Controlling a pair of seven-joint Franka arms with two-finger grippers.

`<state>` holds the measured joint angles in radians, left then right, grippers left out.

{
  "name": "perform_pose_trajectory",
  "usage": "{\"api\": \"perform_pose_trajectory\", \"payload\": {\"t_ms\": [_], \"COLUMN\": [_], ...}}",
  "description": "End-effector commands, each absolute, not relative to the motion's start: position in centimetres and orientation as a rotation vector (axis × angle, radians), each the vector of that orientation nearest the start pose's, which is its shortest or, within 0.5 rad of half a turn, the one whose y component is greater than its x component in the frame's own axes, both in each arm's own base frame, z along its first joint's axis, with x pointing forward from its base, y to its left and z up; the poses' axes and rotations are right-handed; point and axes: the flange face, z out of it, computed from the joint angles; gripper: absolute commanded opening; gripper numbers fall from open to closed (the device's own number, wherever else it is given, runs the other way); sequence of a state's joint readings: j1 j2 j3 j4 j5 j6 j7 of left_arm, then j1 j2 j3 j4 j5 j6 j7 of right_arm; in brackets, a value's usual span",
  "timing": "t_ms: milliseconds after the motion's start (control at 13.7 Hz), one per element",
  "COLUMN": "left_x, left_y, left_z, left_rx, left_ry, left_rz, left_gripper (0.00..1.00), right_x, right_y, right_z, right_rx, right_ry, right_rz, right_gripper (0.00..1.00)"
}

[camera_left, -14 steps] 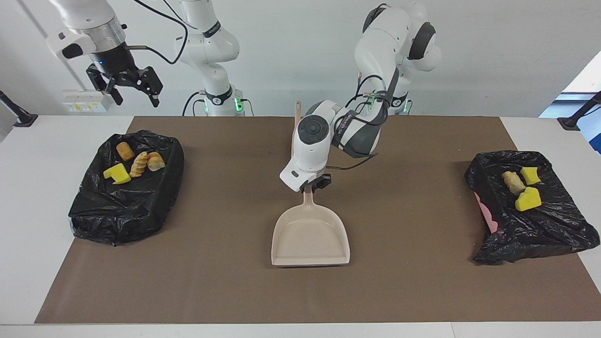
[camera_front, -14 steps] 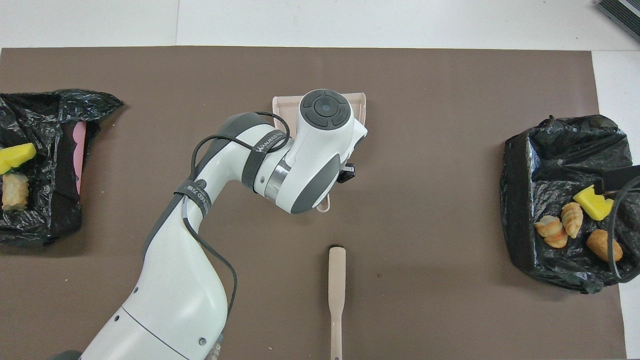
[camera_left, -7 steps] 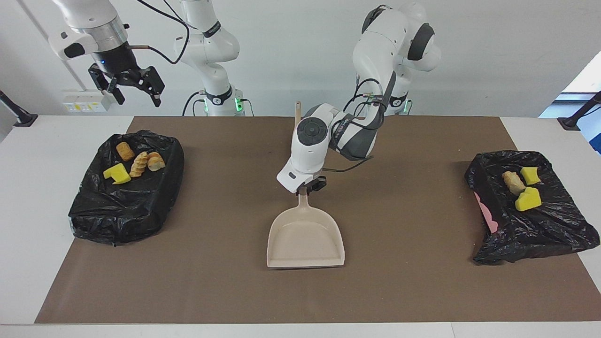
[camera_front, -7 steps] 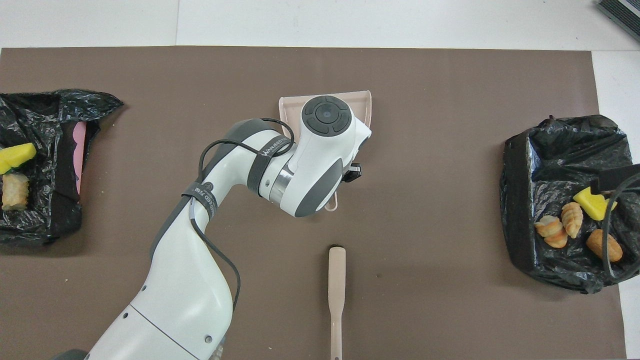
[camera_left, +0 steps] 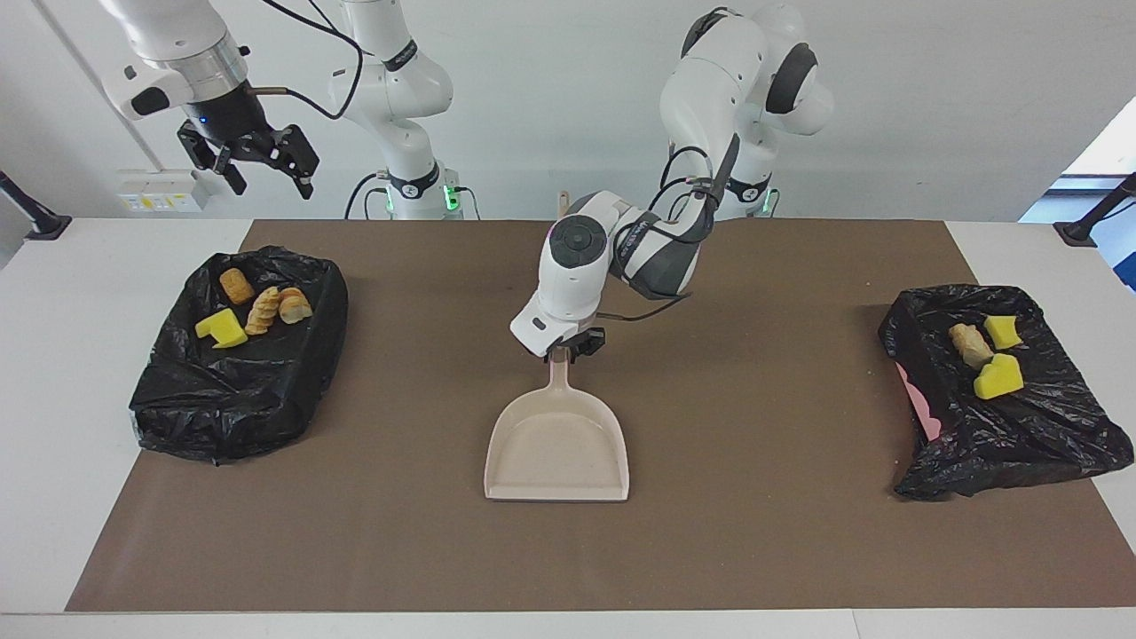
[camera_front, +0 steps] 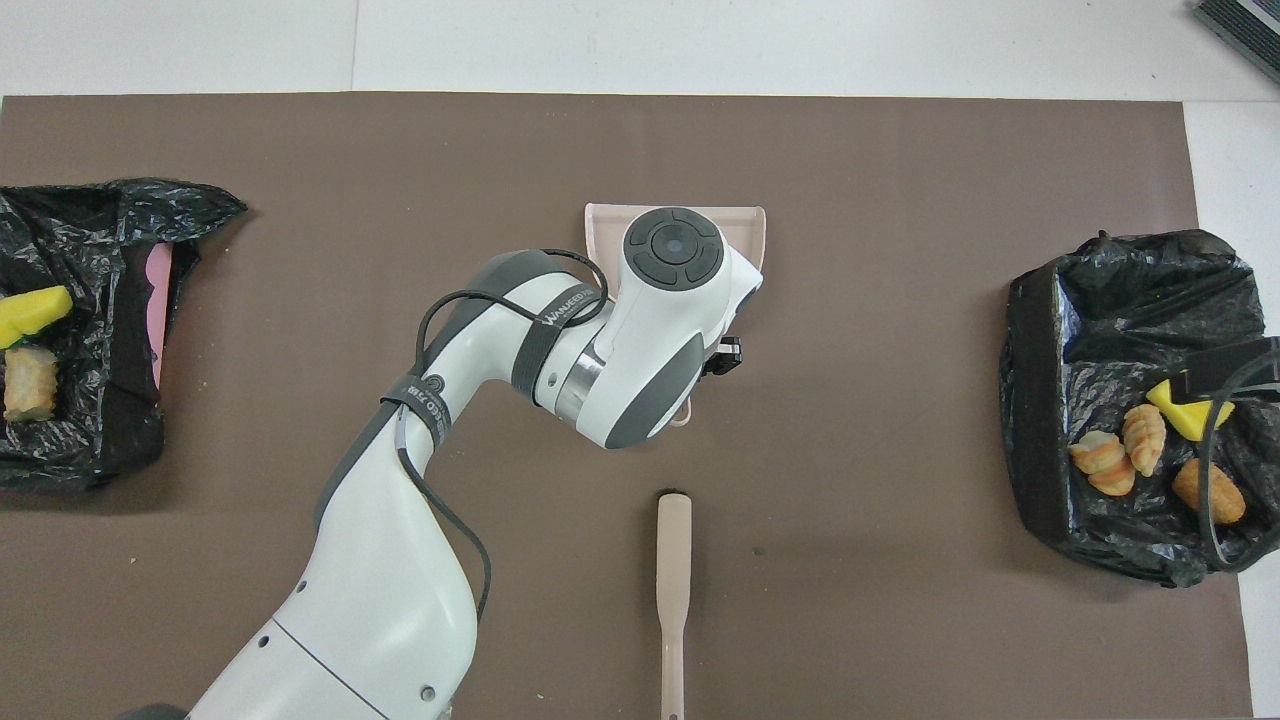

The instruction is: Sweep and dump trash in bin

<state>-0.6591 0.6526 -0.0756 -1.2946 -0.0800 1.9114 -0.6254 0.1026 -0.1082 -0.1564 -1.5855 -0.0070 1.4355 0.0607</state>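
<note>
As far as the scene shows, the sweeping and dumping look finished: no trash [camera_left: 264, 310] lies loose on the brown mat [camera_left: 763, 532]. Four pieces, three bread chunks and a yellow sponge piece [camera_left: 222, 329], sit in the black-bagged bin [camera_left: 231, 399] toward the right arm's end of the desk [camera_left: 53, 444]. Three more, two sponge scraps [camera_left: 997, 376] and one tan chunk [camera_left: 970, 346], sit in the second bagged bin [camera_left: 1021, 444] toward the left arm's end. What seems left is only parking the tools. The beige dustpan [camera_left: 559, 448] lies flat and empty in the middle of the mat, its mouth pointing away from the robots. The left gripper [camera_left: 568, 346] is down at the pan's handle, but I cannot tell whether its jaws clamp the handle or stand loose around it. The hand brush [camera_front: 673, 590] lies on the mat nearer to the robots than the dustpan, apart from it and untouched. The right gripper [camera_left: 262, 164] hangs high over the bin at its own end, jaws spread and holding nothing; that arm waits. Room is generous: bare mat surrounds the dustpan on every side, both bins are well apart from it, and the mat's edges are well clear. The closest obstacle for the left arm is the brush beside its forearm.
</note>
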Motion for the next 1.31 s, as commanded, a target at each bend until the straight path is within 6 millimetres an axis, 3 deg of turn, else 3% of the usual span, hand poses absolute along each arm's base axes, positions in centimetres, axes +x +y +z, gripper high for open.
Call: {"api": "perform_pose_trajectory", "payload": {"t_ms": [0,146,291,437,656,947,1020,1239], "left_x": [53.9,53.7,54.3,55.6,54.3,53.4,52.5,51.1], "left_y": [-46.0,-43.4,-39.8,-34.5,-26.6,-18.8,-17.6,-13.1], "left_z": [40.7,44.4,47.9,52.2,58.3,64.0,65.3,67.5], "left_rx": [-3.190,-3.194,-3.112,-3.118,-3.098,-3.101,-3.111,-3.101], "left_ry": [0.104,0.096,0.131,0.148,0.203,0.242,0.245,0.265], "left_rz": [0.078,0.024,-0.111,-0.180,-0.160,-0.197,-0.185,-0.129], "left_gripper": [0.83,0.99,1.00,1.00,1.00,1.00,1.00,1.00], "right_x": [50.7,50.7,50.7,50.8,50.7,50.8,50.7,50.6], "right_y": [-3.3,-3.4,-3.5,-3.4,-3.9,-3.7,-3.7,-3.9], "right_z": [66.6,66.6,66.3,66.0,66.1,66.0,66.1,66.1], "right_rx": [-3.106,-3.107,-3.116,-3.164,-3.173,-3.172,-3.172,-3.172], "right_ry": [0.189,0.192,0.161,0.085,0.088,0.085,0.085,0.085], "right_rz": [0.043,0.038,0.028,-0.057,-0.055,-0.055,-0.052,-0.047], "right_gripper": [1.00,1.00,1.00,1.00,1.00,1.00,1.00,1.00]}}
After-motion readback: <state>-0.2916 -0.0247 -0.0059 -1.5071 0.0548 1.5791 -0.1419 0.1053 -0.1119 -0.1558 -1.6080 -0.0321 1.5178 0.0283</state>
